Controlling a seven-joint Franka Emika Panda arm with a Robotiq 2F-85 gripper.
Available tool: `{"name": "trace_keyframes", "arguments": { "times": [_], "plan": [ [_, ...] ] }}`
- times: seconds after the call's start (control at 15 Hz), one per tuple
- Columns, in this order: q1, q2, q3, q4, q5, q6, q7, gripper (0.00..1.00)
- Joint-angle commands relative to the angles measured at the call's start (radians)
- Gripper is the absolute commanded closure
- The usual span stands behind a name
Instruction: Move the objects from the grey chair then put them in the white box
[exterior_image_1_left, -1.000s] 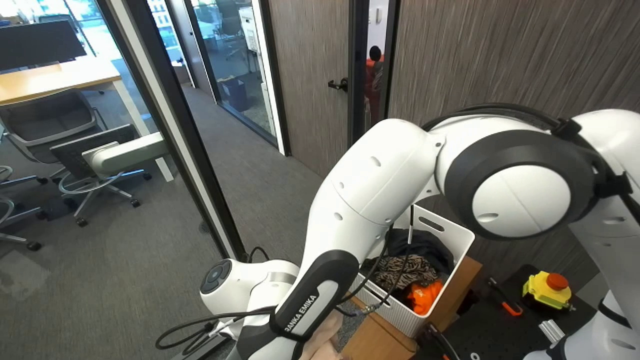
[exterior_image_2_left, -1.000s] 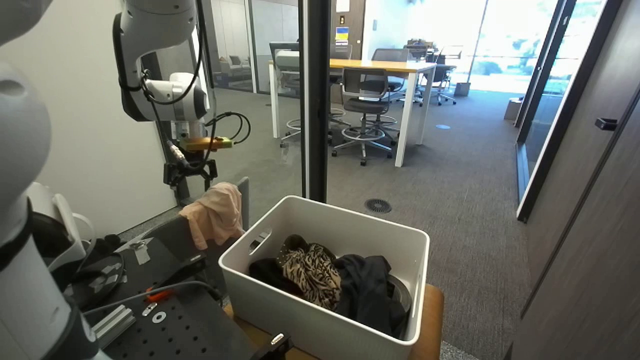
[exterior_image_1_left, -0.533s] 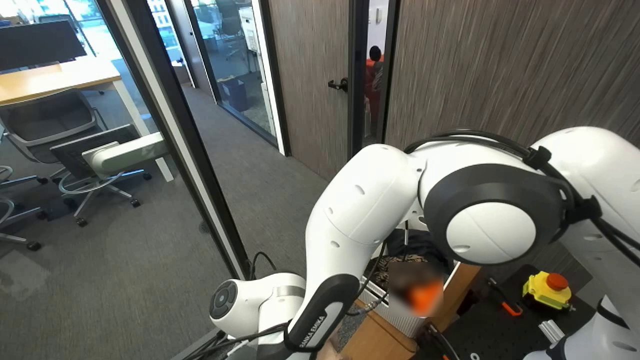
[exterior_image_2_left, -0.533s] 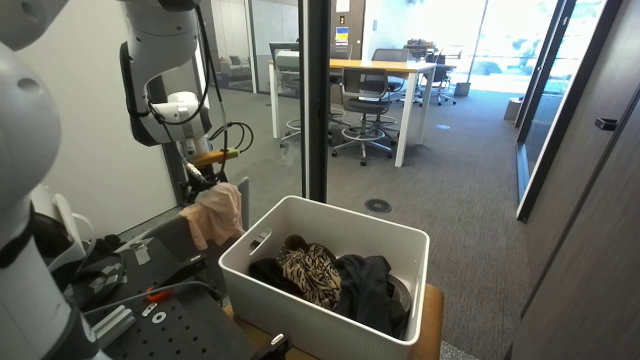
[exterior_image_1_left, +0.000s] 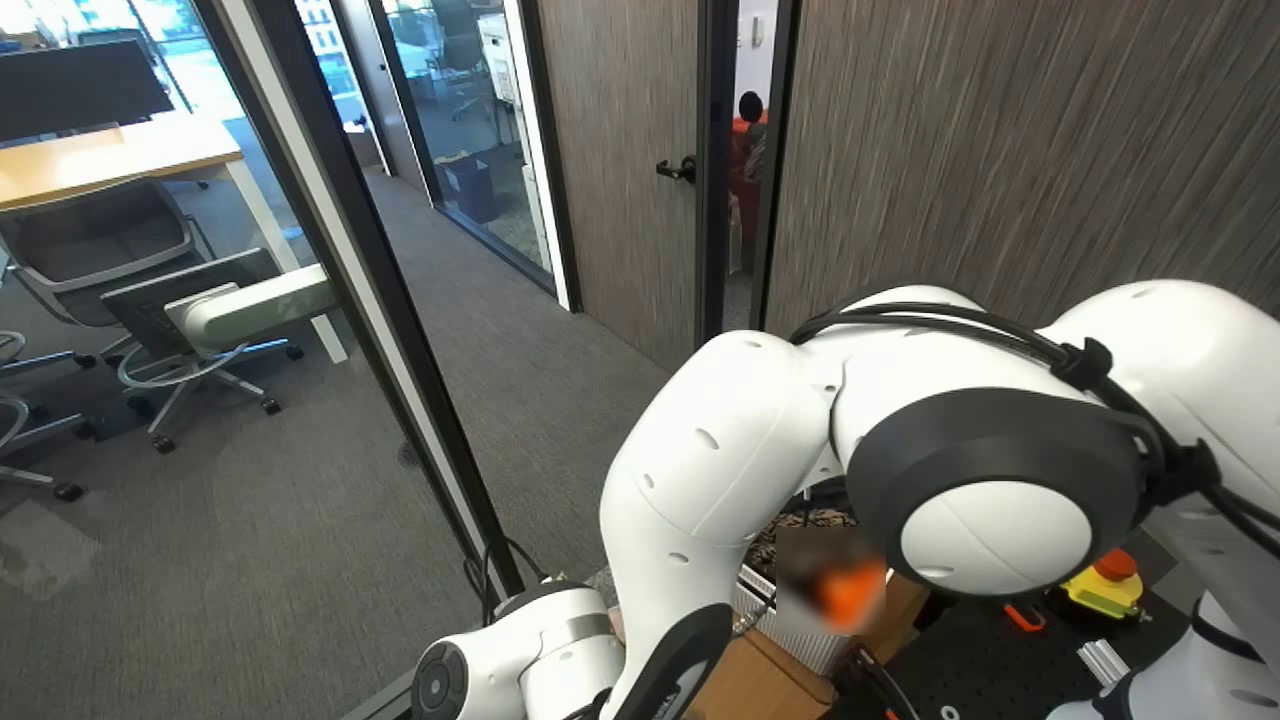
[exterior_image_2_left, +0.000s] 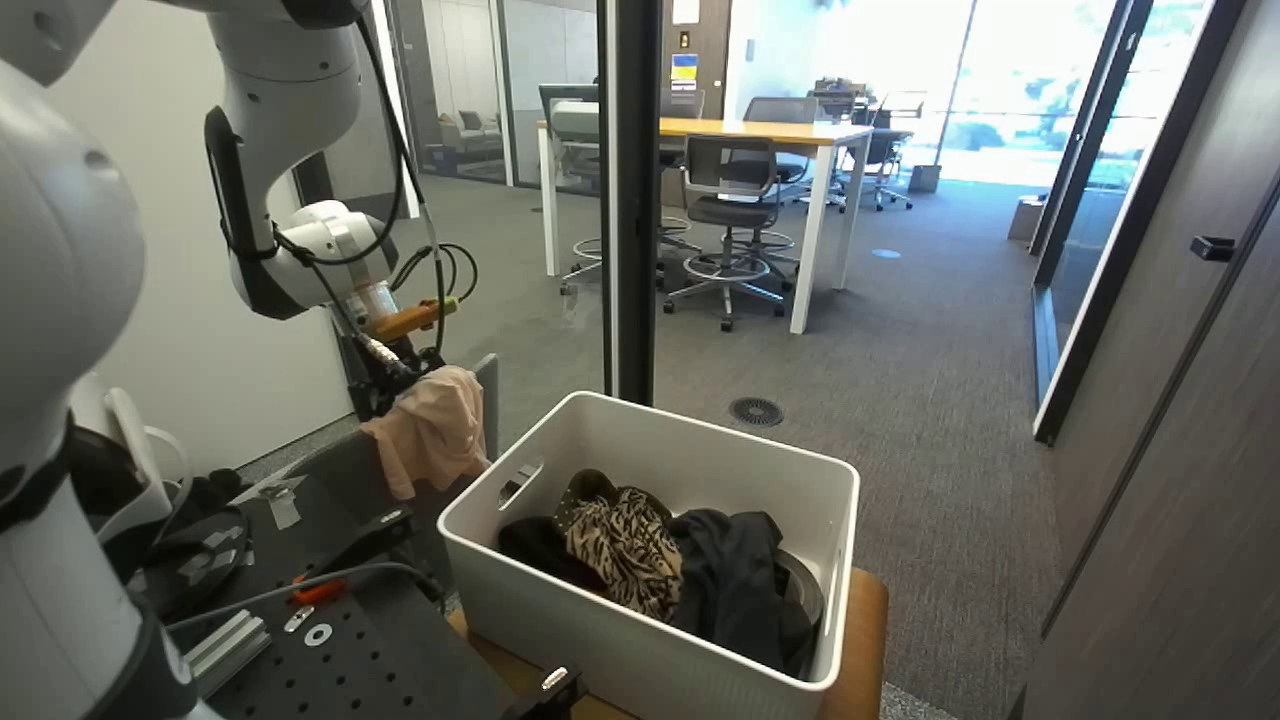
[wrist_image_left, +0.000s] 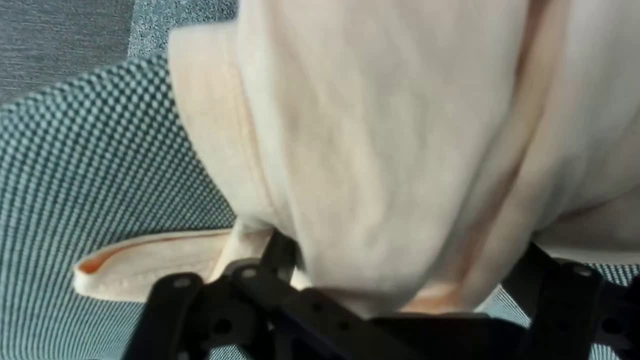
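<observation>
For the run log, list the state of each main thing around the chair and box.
Grey chair: partly covered
Peach cloth: rumpled, draped over the chair
Gripper: open, straddling the peach cloth
White box: uncovered, partly filled
Patterned cloth: crumpled, in the box
Dark cloth: crumpled, in the box
Red button: pressed or not, unclear

A black perforated bench top (exterior_image_2_left: 410, 645) carries a silver metal bar (exterior_image_2_left: 228, 645), a flat pale ring (exterior_image_2_left: 318, 642), a small orange object (exterior_image_2_left: 320, 592) and a yellow box with a red button (exterior_image_1_left: 1103, 592). Just beside it, a brown wooden surface (exterior_image_1_left: 760, 675) supports the white box (exterior_image_2_left: 600, 650), upright.
</observation>
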Motion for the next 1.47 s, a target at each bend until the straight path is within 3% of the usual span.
{"name": "trace_keyframes", "arguments": {
  "times": [0.0, 0.33, 0.4, 0.53, 1.0, 1.2, 1.4],
  "plan": [
    [0.014, 0.012, -0.014, 0.005, -0.056, -0.030, 0.027, 0.00],
    [0.012, 0.014, -0.009, 0.005, -0.078, -0.035, 0.029, 0.00],
    [0.012, 0.014, -0.008, 0.004, -0.078, -0.035, 0.029, 0.25],
    [0.011, 0.015, -0.006, 0.005, -0.079, -0.033, 0.027, 0.34],
    [0.009, 0.014, -0.002, 0.005, -0.088, -0.038, 0.019, 0.87],
    [0.008, 0.014, 0.000, 0.007, -0.098, -0.039, 0.018, 0.93],
    [0.007, 0.016, 0.002, 0.007, -0.104, -0.041, 0.016, 0.89]
  ]
}}
